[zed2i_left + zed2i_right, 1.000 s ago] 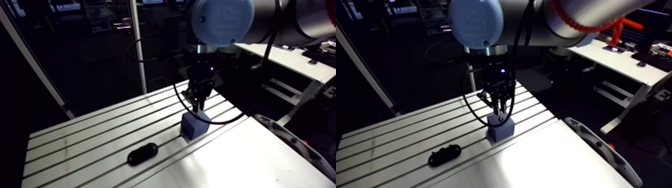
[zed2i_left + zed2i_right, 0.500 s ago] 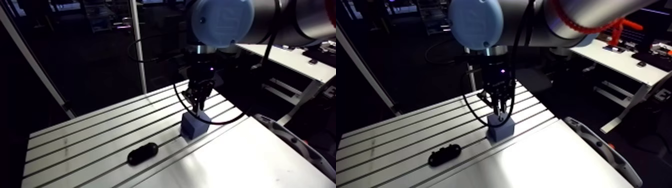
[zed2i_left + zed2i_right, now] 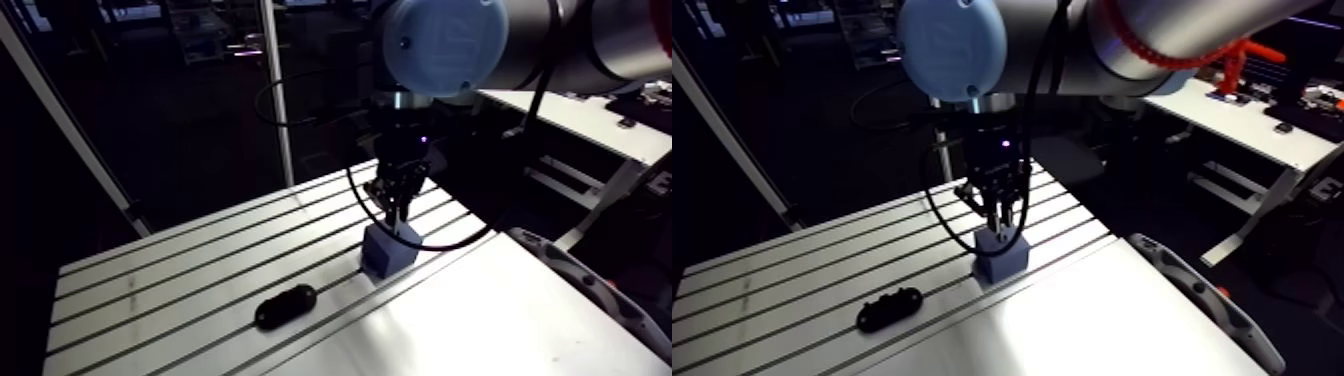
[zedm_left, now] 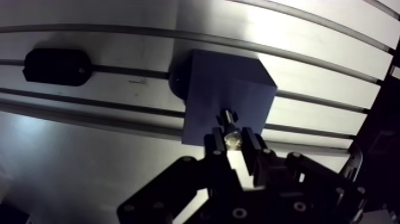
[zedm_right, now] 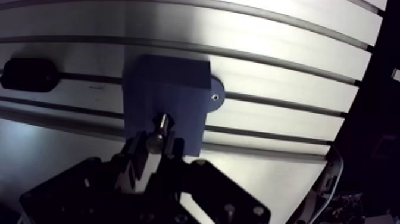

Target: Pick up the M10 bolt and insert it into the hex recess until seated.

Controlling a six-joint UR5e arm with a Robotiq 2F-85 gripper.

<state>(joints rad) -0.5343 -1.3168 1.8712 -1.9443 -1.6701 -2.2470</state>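
Gripper [image 4: 233, 148] points straight down over blue block [image 4: 220, 83], clamping bolt [image 4: 229, 122].

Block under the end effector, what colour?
The block is dark blue, shown best in the wrist view.

Silver arm [image 3: 610, 40] (light-blue joint cap [image 3: 952, 45]), black jaws.

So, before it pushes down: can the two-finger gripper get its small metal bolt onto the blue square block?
Probably yes: the gripper, shut on the bolt, hangs right over the block with nothing between; the black oval piece lies well aside.
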